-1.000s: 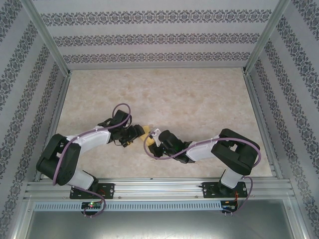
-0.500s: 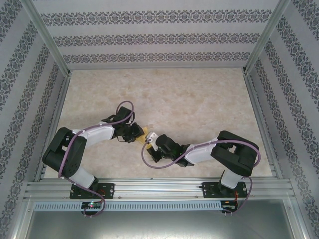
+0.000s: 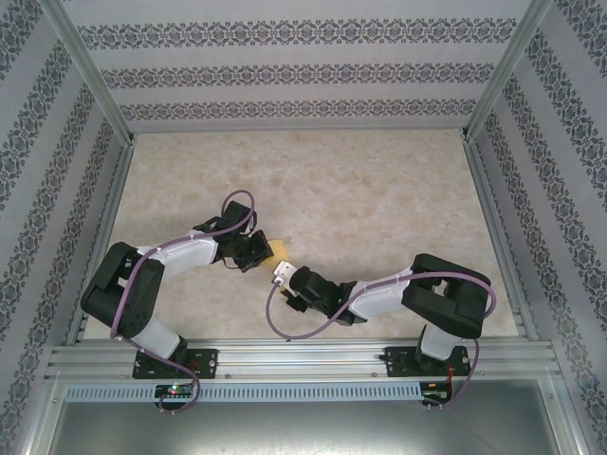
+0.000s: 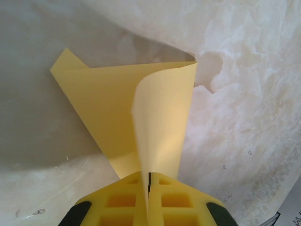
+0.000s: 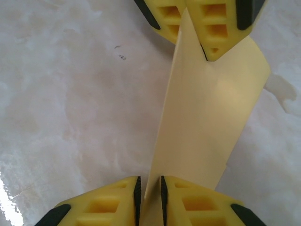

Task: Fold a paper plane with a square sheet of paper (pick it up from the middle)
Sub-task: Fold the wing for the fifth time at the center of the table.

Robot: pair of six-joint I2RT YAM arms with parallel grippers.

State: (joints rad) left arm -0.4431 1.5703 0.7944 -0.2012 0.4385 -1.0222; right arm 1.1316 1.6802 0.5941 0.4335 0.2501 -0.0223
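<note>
In the lower middle of the overhead frame, my left gripper (image 4: 148, 181) clamps the folded yellow sheet (image 3: 278, 248), my right gripper (image 5: 149, 186) slightly parted around its other edge, bare table (image 3: 379, 180) open above.

Patterned walls (image 3: 303, 71) enclose a pale, seemingly marbled tabletop (image 3: 379, 180).

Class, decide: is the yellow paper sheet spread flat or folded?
Folded: the thin yellow paper sheet curls over itself, pinched in the left end effector.

Bright diffuse light, soft shadows, slight glare
</note>
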